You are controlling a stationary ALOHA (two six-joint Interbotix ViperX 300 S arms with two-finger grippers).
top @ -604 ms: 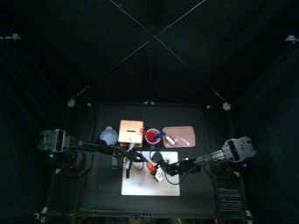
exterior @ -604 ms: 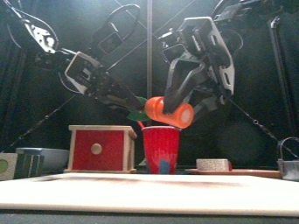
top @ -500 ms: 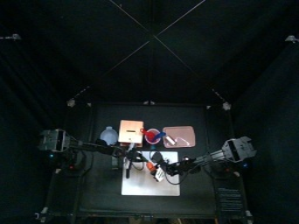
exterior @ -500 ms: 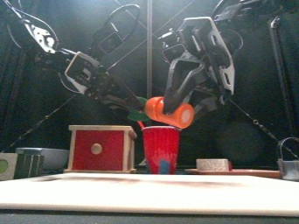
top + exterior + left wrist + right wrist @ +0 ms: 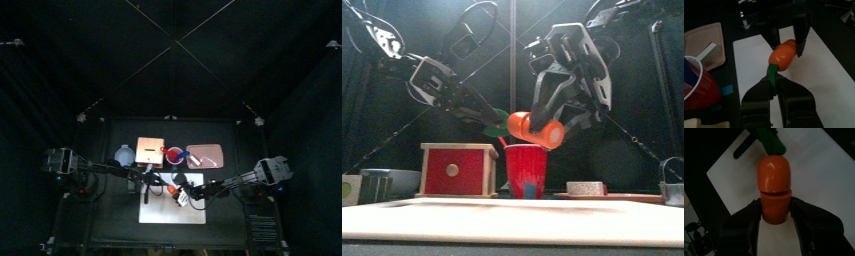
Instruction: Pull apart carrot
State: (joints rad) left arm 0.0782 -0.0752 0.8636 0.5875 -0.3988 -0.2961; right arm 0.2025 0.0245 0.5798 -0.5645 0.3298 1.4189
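Observation:
An orange toy carrot (image 5: 533, 127) with a green top (image 5: 492, 118) hangs in the air above the white mat (image 5: 178, 200), held between both grippers. My left gripper (image 5: 774, 82) is shut on the green top (image 5: 773, 72). My right gripper (image 5: 776, 210) is shut on the orange body (image 5: 774, 175), which shows a seam across its middle. The carrot is in one piece. In the top view the two grippers meet over the mat, the left (image 5: 163, 183) and the right (image 5: 189, 190).
A red cup (image 5: 525, 172) stands just behind and below the carrot. A red wooden box (image 5: 457, 168) stands left of it. A pink tray (image 5: 206, 156) with small items lies at the back right, and a small container (image 5: 124, 155) at the back left.
The left arm has drawn slightly to the left, so a little more of the green top shows. The carrot stays held between both grippers.

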